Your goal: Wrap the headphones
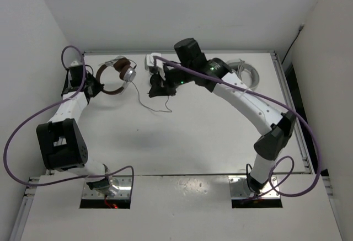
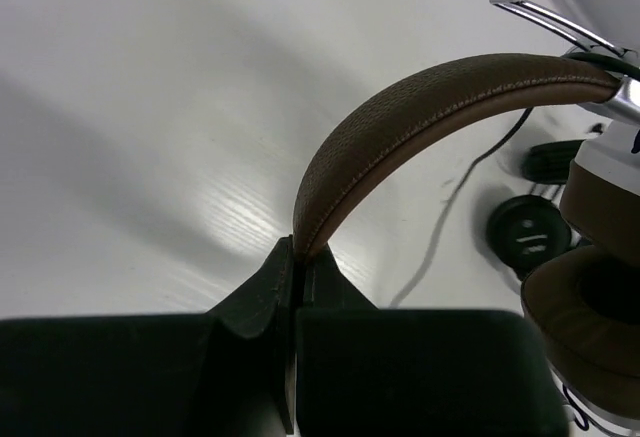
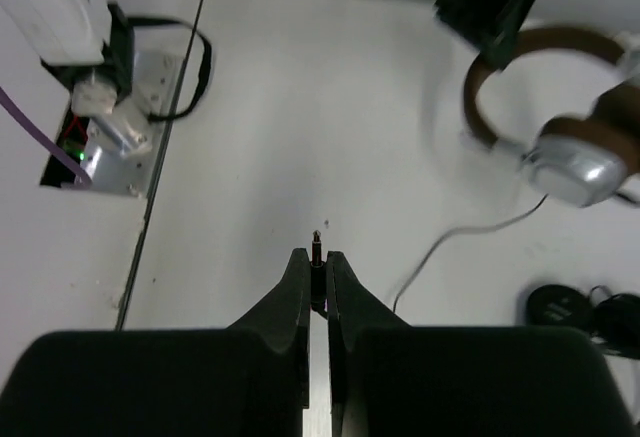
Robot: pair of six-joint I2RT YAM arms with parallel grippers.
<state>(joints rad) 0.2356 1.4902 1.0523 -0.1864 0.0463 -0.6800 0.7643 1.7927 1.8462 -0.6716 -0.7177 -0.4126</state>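
The headphones (image 1: 115, 75) with a brown headband and silver-and-brown earcups sit at the back left of the table. My left gripper (image 1: 92, 88) is shut on the brown headband (image 2: 430, 107), pinched between the fingertips (image 2: 262, 292). The thin black cable (image 1: 148, 107) runs from the silver earcup (image 1: 128, 74) across the table and up to my right gripper (image 1: 164, 93). In the right wrist view that gripper (image 3: 317, 262) is shut on the cable's jack plug (image 3: 317, 249), held above the table. The headphones (image 3: 560, 127) and cable (image 3: 470, 232) lie to its upper right.
A black round earcup-like object (image 3: 560, 307) lies beside the right gripper and also shows in the left wrist view (image 2: 530, 232). A white part of my right gripper shows at the back centre. A light grey looped item (image 1: 245, 70) lies at the back right. The table's metal rail (image 1: 289, 103) runs along the right.
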